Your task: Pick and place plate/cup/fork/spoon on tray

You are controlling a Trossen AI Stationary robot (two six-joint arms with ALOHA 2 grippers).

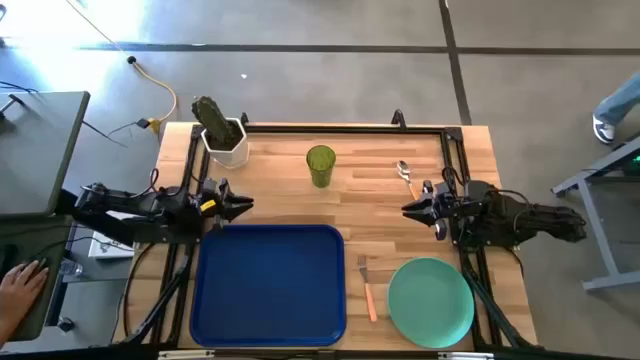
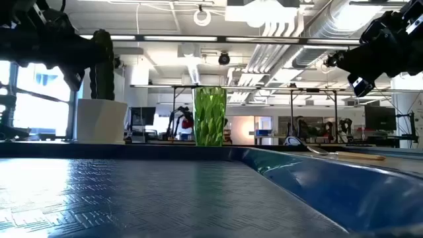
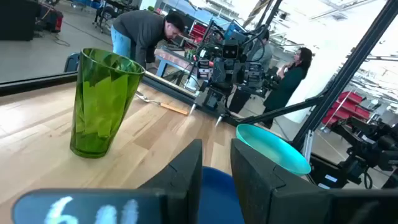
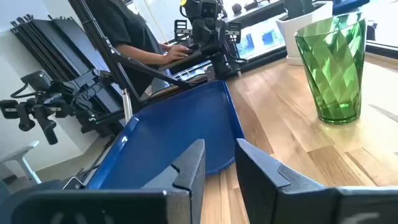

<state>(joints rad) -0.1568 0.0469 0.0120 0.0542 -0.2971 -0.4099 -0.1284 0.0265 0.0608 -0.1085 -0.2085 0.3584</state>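
The left end effector (image 1: 240, 206) hangs over the left side of the desk (image 1: 380, 215), just past the far left corner of the tray (image 1: 268, 285). Its two fingers stand a small way apart and hold nothing. The blue tray lies near the front and has nothing in it. A white pot with a cactus (image 1: 222, 135) sits at the far left. The cup (image 1: 321, 166) stands in the far middle. The fork (image 1: 368, 291) lies between the tray and the plate (image 1: 431, 302). The spoon (image 1: 405, 177) lies far back on the right. The right end effector (image 1: 412, 210) hangs by the spoon, fingers a little apart, holding nothing.

The cup could tip if a finger bumps its side. The thin fork and spoon could slip out of a pinch. The flat plate may be hard to lift.

I count one tray, one cup, one fork, one spoon, one plate, one pot.
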